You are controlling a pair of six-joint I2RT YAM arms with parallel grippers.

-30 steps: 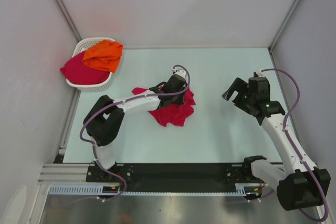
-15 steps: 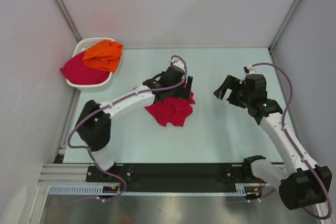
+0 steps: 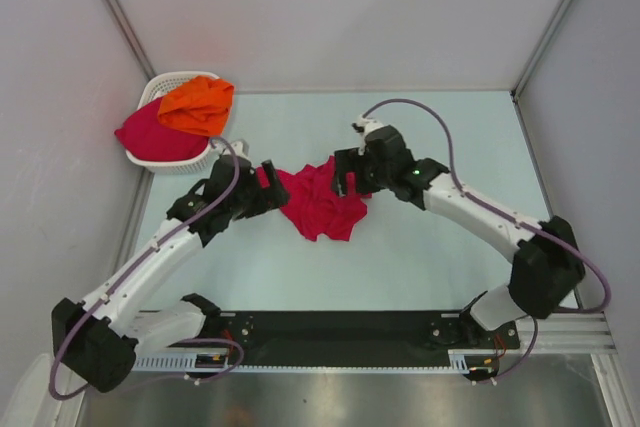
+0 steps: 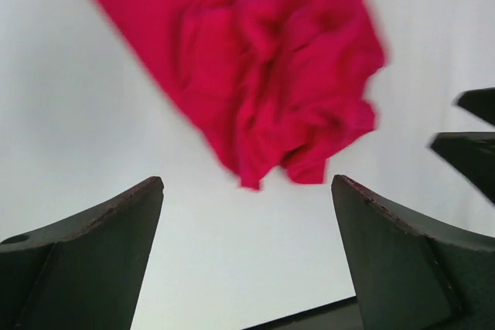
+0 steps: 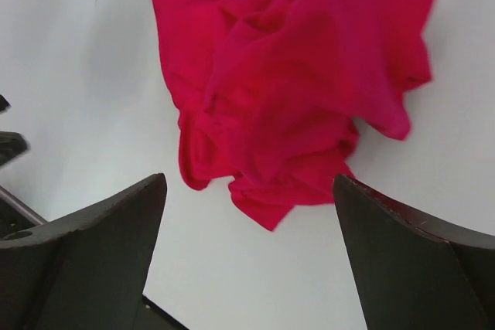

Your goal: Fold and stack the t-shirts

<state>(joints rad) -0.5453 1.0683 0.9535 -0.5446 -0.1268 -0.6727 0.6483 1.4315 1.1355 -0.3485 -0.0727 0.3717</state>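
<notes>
A crumpled crimson-pink t-shirt lies in a heap on the pale table, also seen in the left wrist view and the right wrist view. My left gripper sits just left of the heap, open, with part of the crimson shirt showing between its fingers. My right gripper hovers at the heap's upper right edge, open and holding nothing. Another crimson-pink t-shirt and a bright orange t-shirt are piled in the basket.
The white slotted basket stands at the table's far left corner against the wall. White walls enclose the table on three sides. A black rail runs along the near edge.
The left gripper opened, let go of the crimson shirt and drew back to the left. The right arm swung left across the table to the shirt's far right side.
</notes>
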